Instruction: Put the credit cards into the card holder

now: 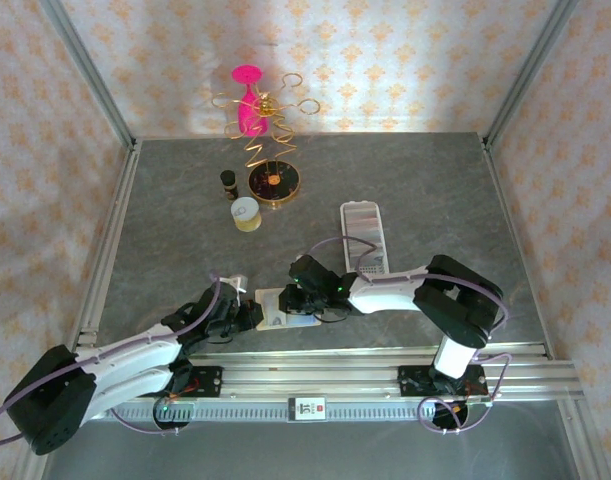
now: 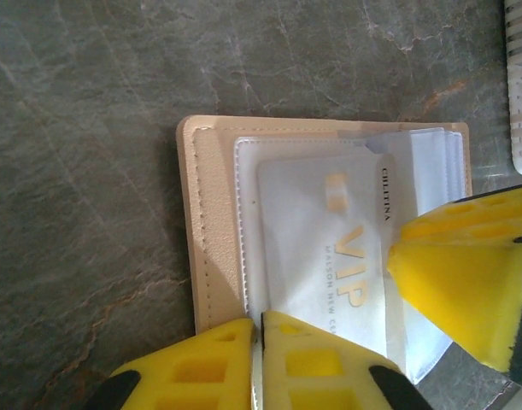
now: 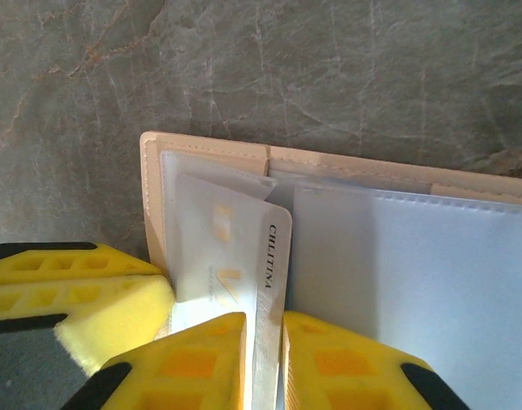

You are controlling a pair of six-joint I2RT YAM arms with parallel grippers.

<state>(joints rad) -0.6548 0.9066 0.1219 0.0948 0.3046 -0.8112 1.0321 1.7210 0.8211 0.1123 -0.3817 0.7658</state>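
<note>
— Fingers, state?
— Left fingers [image 2: 276,342] closed narrow on a thin pale edge at the wallet [image 2: 209,256]; sleeve or card, cannot tell. Right fingers [image 3: 235,342] pinching the credit card [image 3: 226,248] by one edge, card partly tucked among the wallet's clear sleeves.
— Farther out?
— White basket [image 1: 363,225] on the counter [image 1: 165,230], well apart from the wallet.
— Risks?
— Likely snag in the sleeve, dragging the wallet along on a weak left hold; bent or dropped card from so slight an edge pinch.

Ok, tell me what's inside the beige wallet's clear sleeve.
A pale VIP card sits partly inside the front clear sleeve, its edge pinched by the right gripper. Sleeves beneath are covered; their contents can't be seen.
</note>
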